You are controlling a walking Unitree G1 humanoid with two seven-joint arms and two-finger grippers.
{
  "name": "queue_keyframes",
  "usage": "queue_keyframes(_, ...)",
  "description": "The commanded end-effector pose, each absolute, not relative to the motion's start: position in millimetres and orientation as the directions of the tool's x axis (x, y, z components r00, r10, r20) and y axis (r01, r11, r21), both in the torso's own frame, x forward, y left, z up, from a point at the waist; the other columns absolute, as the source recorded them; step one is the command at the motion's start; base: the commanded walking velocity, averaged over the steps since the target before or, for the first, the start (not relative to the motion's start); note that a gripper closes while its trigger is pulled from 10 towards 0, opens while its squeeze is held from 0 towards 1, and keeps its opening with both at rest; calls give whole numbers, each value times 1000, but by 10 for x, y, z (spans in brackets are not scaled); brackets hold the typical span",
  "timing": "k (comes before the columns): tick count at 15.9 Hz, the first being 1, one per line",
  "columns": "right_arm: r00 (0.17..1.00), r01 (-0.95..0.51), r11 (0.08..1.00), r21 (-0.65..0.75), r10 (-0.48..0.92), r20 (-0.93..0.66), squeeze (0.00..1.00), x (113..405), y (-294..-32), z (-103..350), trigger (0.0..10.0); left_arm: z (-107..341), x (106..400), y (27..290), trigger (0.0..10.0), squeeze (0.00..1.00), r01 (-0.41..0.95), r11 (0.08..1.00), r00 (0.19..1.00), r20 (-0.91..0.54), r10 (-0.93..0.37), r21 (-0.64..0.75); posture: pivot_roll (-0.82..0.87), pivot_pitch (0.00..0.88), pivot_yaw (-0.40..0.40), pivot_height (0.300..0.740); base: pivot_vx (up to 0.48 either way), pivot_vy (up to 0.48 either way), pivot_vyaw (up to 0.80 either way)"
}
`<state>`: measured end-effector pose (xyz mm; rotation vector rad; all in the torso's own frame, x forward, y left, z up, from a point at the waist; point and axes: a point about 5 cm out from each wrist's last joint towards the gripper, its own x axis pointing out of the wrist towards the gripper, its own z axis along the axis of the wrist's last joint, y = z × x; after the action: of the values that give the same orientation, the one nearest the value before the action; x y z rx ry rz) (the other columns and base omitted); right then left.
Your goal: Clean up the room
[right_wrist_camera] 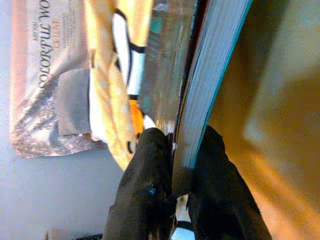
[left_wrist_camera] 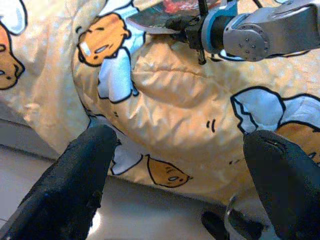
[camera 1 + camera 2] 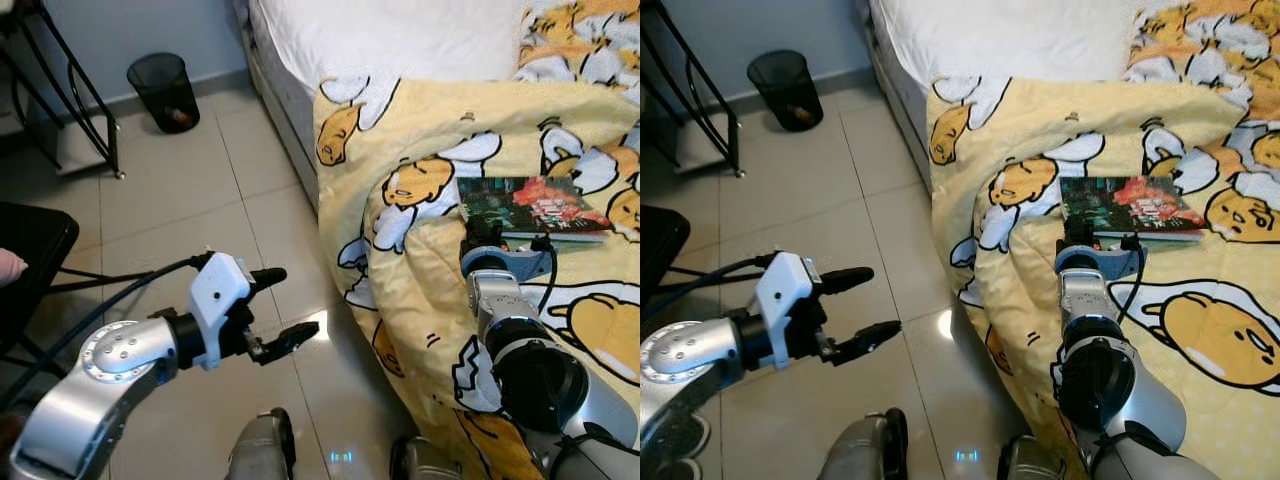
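- Jaws: the right gripper (image 1: 175, 165) is clenched on the near edge of the book (image 3: 535, 207), one black finger on each face of the closed pages, as its wrist view shows. The left gripper (image 3: 285, 308) is released, fingers spread wide with nothing between them, held out over the floor (image 3: 190, 190) beside the bed.
- Task object: the book, with a colourful dark cover, is held up off the yellow cartoon-print blanket (image 3: 430, 290), near the bed's side edge where the blanket hangs over to the floor.
- Bearing surface: the blanket is soft and rumpled, with a raised fold just beside the book. The white sheet (image 3: 390, 40) is bare toward the head of the bed.
- Surroundings: a black mesh wastebasket (image 3: 165, 92) stands well apart against the far wall, and a black metal stand (image 3: 75, 100) is in the far left corner of the floor.
- Judgement, step in hand: the book is seized and already being lifted off the bed.
- Risk 1: the grip sits only at the book's edge. On lifting, the book's weight could pivot it in the fingers and it could slip out.
- Risk 2: the wrist view is too close to tell whether blanket cloth is pinched too. If so, the blanket would drag upward.
- Risk 3: the cover may fan open if the pinch misses the full thickness.
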<state>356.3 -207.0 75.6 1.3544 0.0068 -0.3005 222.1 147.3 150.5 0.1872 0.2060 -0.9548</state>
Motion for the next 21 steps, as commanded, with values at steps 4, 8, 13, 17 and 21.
queue_keyframes(4,978,189,300,935,-145,-152,0,3471,-2065,647,0,1361,2205,1451,10000,608,776,627,622,-237,-746,66,64,0,47,740,0,0,0)
queue_keyframes(8,995,73,522,850,-95,-28,0,3388,-2224,779,0,1328,2287,1492,10000,608,615,783,784,-181,-593,96,41,0,39,740,0,0,0)
queue_keyframes(13,998,-55,783,620,27,56,0,3200,-1999,986,0,1245,2347,1495,10000,612,452,886,887,-153,-435,99,26,0,5,740,0,0,0)
queue_keyframes(17,990,-135,975,175,138,-5,0,3166,-1816,1073,3922,1183,2351,1539,10000,612,351,925,928,-183,-324,143,32,0,-19,740,0,0,0)
queue_keyframes(21,988,-143,975,169,150,-25,0,3019,-1636,1137,10000,1165,2313,1711,10000,608,181,965,975,-166,-150,191,27,0,-61,740,0,0,-141)
